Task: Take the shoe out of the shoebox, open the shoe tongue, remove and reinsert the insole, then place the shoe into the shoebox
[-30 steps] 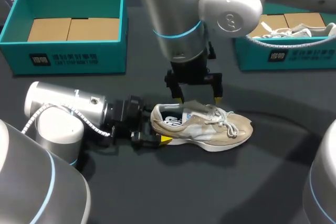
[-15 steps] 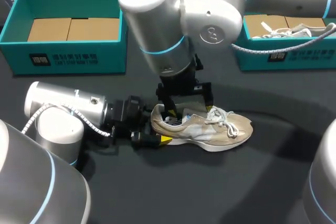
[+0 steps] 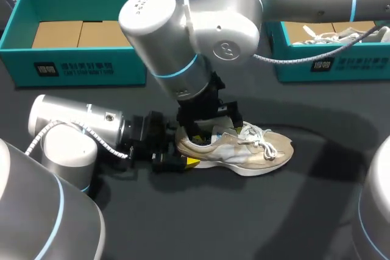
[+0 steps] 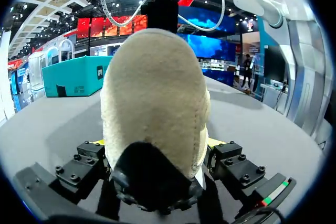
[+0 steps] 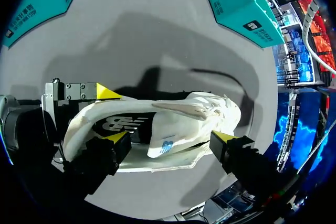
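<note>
head view, shoe: beige shoe (image 3: pixel 244 149) sits on its sole mid-table (image 3: pixel 286 217), toe toward the right edge, heel toward the left edge, outside both boxes.
head view, left gripper: left gripper (image 3: pixel 183 152) lies low at the heel. One yellow tip shows on the near side; the other is hidden behind the heel.
head view, right gripper: right gripper (image 3: pixel 214 131) is down on the shoe opening. Its yellow tips both show, set wide apart, one in the opening and one by the laces.
head view, boxes: teal box (image 3: pixel 79 65) at the far-left corner holds cardboard. The second teal box (image 3: pixel 332 65) at the far-right corner is partly cut off by the arm, and a white shoe (image 3: pixel 341 36) partly shows inside it.
left wrist view, shoe: the heel fills the view, hiding the toe, the opening and the right gripper's tips.
left wrist view, left gripper: fingers (image 4: pixel 86 162) press the heel from both sides, clamped on it. The yellow tips show only as slivers.
right wrist view, right gripper: fingers are spread wide and grip nothing. One tip is at the collar by the heel, the other just outside the shoe's side near the laces.
right wrist view, insole: dark insole (image 5: pixel 126 124) with white print lies inside the shoe; seen only here.
right wrist view, tongue: pale tongue (image 5: pixel 168 141) with a small blue tag lies between the wide fingers. Contact with either finger is unclear.
</note>
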